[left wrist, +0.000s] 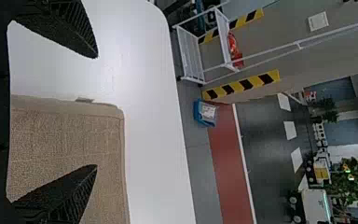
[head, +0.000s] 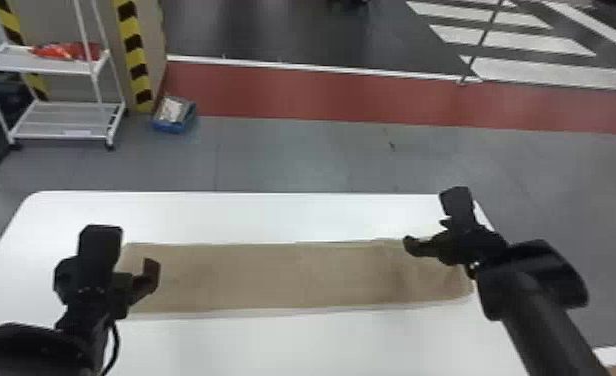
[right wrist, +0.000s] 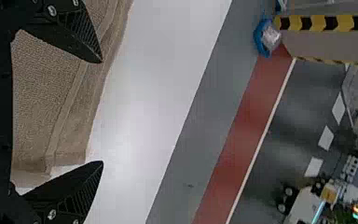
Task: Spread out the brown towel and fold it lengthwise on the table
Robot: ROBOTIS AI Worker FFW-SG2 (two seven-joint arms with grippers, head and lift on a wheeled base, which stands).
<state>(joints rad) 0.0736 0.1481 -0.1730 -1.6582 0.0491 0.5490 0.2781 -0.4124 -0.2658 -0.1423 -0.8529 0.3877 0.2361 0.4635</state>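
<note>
The left gripper point(head: 126, 248), its 2 fingers apart, is over the left end of the brown towel point(head: 272, 277); the right gripper point(head: 432, 219), its 2 fingers also apart, is by the far right corner. The towel lies on the white table point(head: 272, 215) as a strip, long axis left to right. Tabletop extends past its far and near edges.

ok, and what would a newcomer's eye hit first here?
Probably the brown towel, a long flat band running left to right across the white table. Next, the left tool and right tool, black and open, one at each end of it. Then the red floor strip beyond the table.
</note>
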